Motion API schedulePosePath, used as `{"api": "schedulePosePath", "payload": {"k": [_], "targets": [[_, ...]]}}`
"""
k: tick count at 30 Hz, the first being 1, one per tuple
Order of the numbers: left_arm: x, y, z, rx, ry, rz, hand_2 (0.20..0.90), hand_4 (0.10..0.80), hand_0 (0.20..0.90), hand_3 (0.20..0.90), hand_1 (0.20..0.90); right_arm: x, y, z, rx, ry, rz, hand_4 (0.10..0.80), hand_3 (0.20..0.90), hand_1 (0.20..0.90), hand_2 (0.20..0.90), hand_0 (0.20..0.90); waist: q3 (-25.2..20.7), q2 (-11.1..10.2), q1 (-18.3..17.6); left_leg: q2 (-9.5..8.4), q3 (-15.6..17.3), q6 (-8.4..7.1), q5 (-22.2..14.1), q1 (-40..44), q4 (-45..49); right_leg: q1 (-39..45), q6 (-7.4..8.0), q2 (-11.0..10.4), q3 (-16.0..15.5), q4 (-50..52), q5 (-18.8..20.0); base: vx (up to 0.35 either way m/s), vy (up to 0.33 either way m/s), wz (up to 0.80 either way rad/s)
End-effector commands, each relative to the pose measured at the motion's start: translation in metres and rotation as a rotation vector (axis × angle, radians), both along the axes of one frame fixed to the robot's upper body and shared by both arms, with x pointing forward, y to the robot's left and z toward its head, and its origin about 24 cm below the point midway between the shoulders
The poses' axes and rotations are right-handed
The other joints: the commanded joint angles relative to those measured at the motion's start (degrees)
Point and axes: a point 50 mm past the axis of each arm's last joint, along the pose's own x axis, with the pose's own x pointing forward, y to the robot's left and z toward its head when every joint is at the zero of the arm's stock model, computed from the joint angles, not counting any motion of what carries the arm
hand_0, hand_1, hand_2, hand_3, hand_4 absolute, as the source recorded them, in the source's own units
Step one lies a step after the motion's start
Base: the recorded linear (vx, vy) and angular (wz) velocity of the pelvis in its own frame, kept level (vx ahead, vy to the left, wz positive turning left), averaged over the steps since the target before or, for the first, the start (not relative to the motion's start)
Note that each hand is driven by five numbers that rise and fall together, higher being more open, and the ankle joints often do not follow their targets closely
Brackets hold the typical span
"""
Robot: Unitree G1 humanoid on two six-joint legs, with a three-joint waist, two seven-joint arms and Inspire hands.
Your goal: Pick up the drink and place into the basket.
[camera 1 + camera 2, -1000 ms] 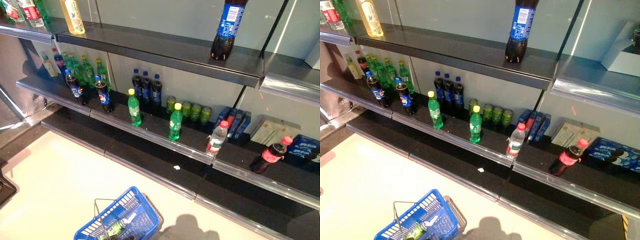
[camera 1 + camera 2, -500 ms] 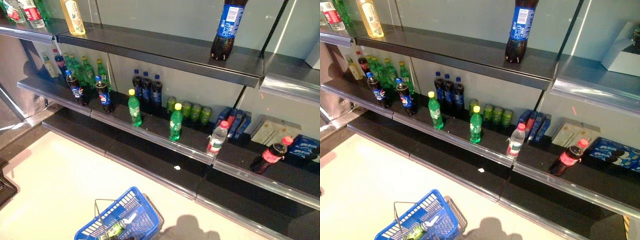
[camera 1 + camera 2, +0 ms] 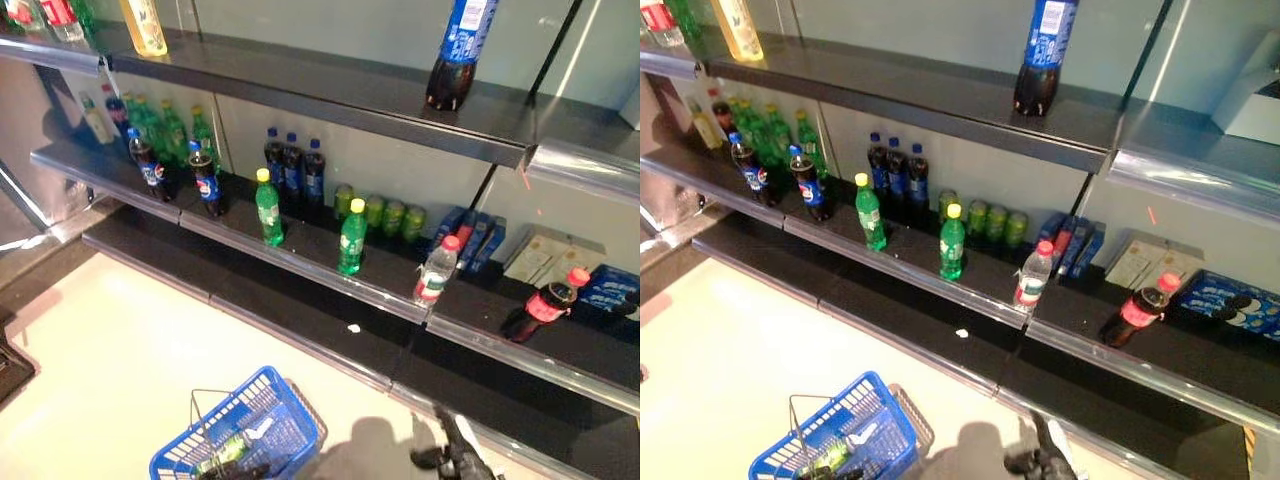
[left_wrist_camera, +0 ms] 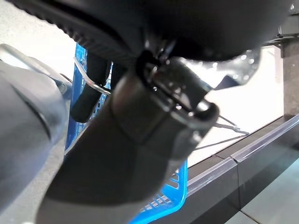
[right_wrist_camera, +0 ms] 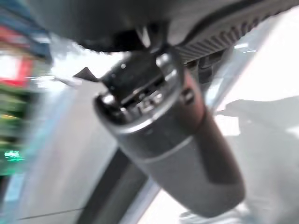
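Observation:
The blue basket (image 3: pixel 268 418) hangs low at the left, off the pale floor. My left hand (image 4: pixel 140 121) is shut on its thin wire handles (image 4: pixel 92 80). A green bottle (image 3: pixel 222 456) lies inside the basket. My right hand (image 3: pixel 452 452) shows low in front of the bottom shelf, open and empty, well below the drinks. On the middle shelf (image 3: pixel 300 262) stand two green bottles (image 3: pixel 351 238), a clear bottle with a red cap (image 3: pixel 436 270) and a dark cola bottle with a red cap (image 3: pixel 545 305).
Dark bottles with blue labels (image 3: pixel 205 182) and more green bottles stand at the shelf's left. Green cans (image 3: pixel 380 215) and blue packs (image 3: pixel 470 240) sit at the back. A large cola bottle (image 3: pixel 458 50) stands on the upper shelf. The bottom shelf edge (image 3: pixel 300 345) juts out.
My right hand has come up into view at the bottom, in front of the bottom shelf. The camera has shifted a little. The blue basket hangs as before.

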Motion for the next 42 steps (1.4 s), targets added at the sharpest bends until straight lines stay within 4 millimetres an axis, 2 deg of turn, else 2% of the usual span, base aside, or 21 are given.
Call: {"api": "schedulePosePath", "payload": {"k": [1, 2, 4, 8, 10, 11, 13, 21, 27, 34, 38, 42], "targets": [[0.038, 0.016, 0.016, 0.086, -0.141, -0.054, 0.3, 0.1, 0.3, 0.2, 0.3, 0.055, 0.005, 0.061, -0.003, -0.319, 0.154, 0.8, 0.9, 0.9, 0.9, 0.9, 1.98, -0.3, 1.35, 0.29, -0.78, 0.8, -6.55, 4.36, 0.08, -4.93, 2.71, -2.71, -2.18, 0.32, 6.57, 0.012, -0.005, -0.05], [0.037, 0.016, 0.015, 0.085, -0.14, -0.052, 0.3, 0.1, 0.3, 0.2, 0.3, 0.057, 0.006, 0.066, 0.0, -0.334, 0.165, 0.8, 0.9, 0.9, 0.9, 0.9, 1.92, -0.3, 1.25, 0.31, -0.72, 0.79, -6.57, 4.37, 0.07, -4.96, 2.73, -2.71, -2.11, 0.32, 6.55, 0.022, 0.003, -0.06], [0.03, 0.017, 0.014, 0.088, -0.131, -0.03, 0.3, 0.1, 0.3, 0.2, 0.3, 0.065, 0.013, 0.103, 0.035, -0.481, 0.242, 0.8, 0.9, 0.9, 0.9, 0.9, 1.57, -0.39, 0.51, 0.39, -0.29, 0.72, -6.64, 4.58, 0.03, -5.04, 2.84, -2.66, -1.77, 0.3, 6.46, 0.036, 0.009, -0.02], [0.019, 0.016, 0.011, 0.084, -0.116, -0.009, 0.3, 0.1, 0.3, 0.2, 0.3, 0.071, 0.017, 0.144, 0.097, -0.663, 0.252, 0.8, 0.9, 0.9, 0.9, 0.9, 1.06, -0.12, -0.18, 0.58, 0.31, 0.65, -6.84, 4.8, 0.03, -5.24, 2.89, -2.87, -1.54, 0.41, 6.26, 0.045, 0.021, -0.03], [0.014, 0.016, 0.01, 0.082, -0.11, -0.006, 0.3, 0.1, 0.3, 0.2, 0.3, 0.071, 0.017, 0.158, 0.118, -0.726, 0.254, 0.8, 0.9, 0.9, 0.9, 0.9, 0.92, 0.03, -0.44, 0.68, 0.56, 0.64, -6.91, 4.86, 0.03, -5.39, 2.95, -2.98, -1.48, 0.46, 6.23, 0.025, 0.026, -0.09], [0.011, 0.015, 0.009, 0.081, -0.11, -0.001, 0.3, 0.1, 0.3, 0.2, 0.3, 0.071, 0.018, 0.174, 0.134, -0.795, 0.258, 0.8, 0.9, 0.9, 0.9, 0.9, 0.87, 0.19, -0.68, 0.75, 0.75, 0.64, -6.97, 4.86, 0.03, -5.6, 3.0, -3.06, -1.39, 0.52, 6.2, 0.02, 0.034, -0.12], [0.009, 0.014, 0.008, 0.079, -0.108, 0.008, 0.3, 0.1, 0.3, 0.2, 0.3, 0.069, 0.019, 0.192, 0.163, -0.888, 0.253, 0.8, 0.9, 0.9, 0.9, 0.9, 0.78, 0.4, -1.04, 0.85, 1.08, 0.65, -7.07, 4.95, 0.03, -5.8, 3.04, -3.14, -1.24, 0.61, 6.12, 0.02, 0.034, -0.15], [-0.001, 0.013, 0.006, 0.071, -0.1, 0.027, 0.3, 0.1, 0.3, 0.2, 0.3, 0.064, 0.004, 0.237, 0.195, -1.127, 0.149, 0.8, 0.9, 0.9, 0.9, 0.9, 0.42, 0.9, -1.57, 1.12, 1.84, 0.62, -7.37, 4.93, 0.21, -6.32, 3.14, -3.36, -0.76, 0.71, 5.83, 0.025, 0.02, -0.08], [-0.002, 0.012, 0.005, 0.074, -0.087, 0.017, 0.3, 0.1, 0.3, 0.2, 0.3, 0.061, 0.003, 0.248, 0.281, -1.199, 0.086, 0.8, 0.9, 0.9, 0.9, 0.9, 0.42, 1.05, -1.51, 1.14, 1.96, 0.66, -7.45, 4.94, 0.47, -6.55, 3.11, -3.53, -0.68, 0.88, 5.84, 0.043, 0.002, -0.05], [-0.005, 0.01, 0.004, 0.076, -0.066, 0.001, 0.3, 0.1, 0.3, 0.2, 0.3, 0.07, 0.002, 0.24, 0.334, -1.173, -0.025, 0.8, 0.9, 0.9, 0.9, 0.9, 1.07, 1.25, -0.93, 0.93, 1.76, 0.93, -7.96, 4.6, 2.49, -6.8, 2.66, -3.78, -0.66, 2.08, 5.3, 0.073, -0.013, -0.01], [0.004, 0.008, 0.006, 0.071, -0.082, -0.018, 0.3, 0.1, 0.3, 0.2, 0.3, 0.077, 0.001, 0.238, 0.353, -1.189, -0.09, 0.8, 0.9, 0.9, 0.9, 0.9, 3.48, 1.32, -0.87, 0.44, 1.08, 1.28, -9.54, 0.48, 10.23, -9.74, 1.18, -3.73, 0.03, 7.27, 3.69, -0.001, -0.008, -0.01], [0.023, 0.004, 0.009, 0.064, -0.123, -0.039, 0.3, 0.1, 0.3, 0.2, 0.3, 0.093, 0.002, 0.245, 0.345, -1.257, -0.139, 0.8, 0.9, 0.9, 0.9, 0.9, 7.26, 2.12, -0.75, 0.44, -0.54, 1.55, -9.98, -4.52, 14.93, -14.34, -0.19, -3.7, 1.04, 12.17, 2.57, -0.094, 0.01, -0.03]]}}
